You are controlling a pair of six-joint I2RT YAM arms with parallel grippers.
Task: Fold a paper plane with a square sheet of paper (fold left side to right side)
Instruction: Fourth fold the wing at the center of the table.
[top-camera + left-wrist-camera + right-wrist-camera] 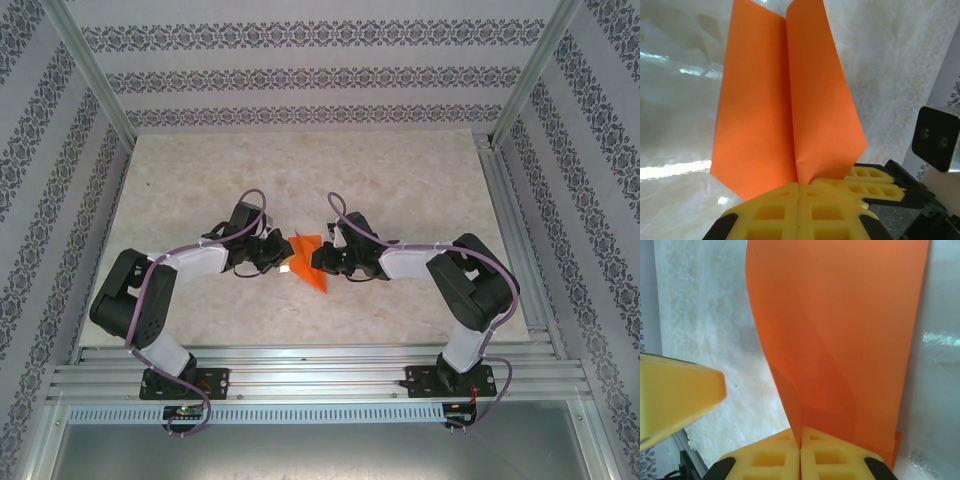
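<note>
Top external view: the orange sheet of paper (pixel 308 262), already creased into a wedge, sits between the two arms over the middle of the table (pixel 300 170). In the left wrist view, the left fingers (pixel 799 192) are pinched shut on its near tip, at a crease. The right fingers (pixel 800 437) are likewise clamped on an edge. The fold should go well if both grips stay firm and the edges are matched before the crease is pressed flat. No writing is readable, and the paper is plain.
</note>
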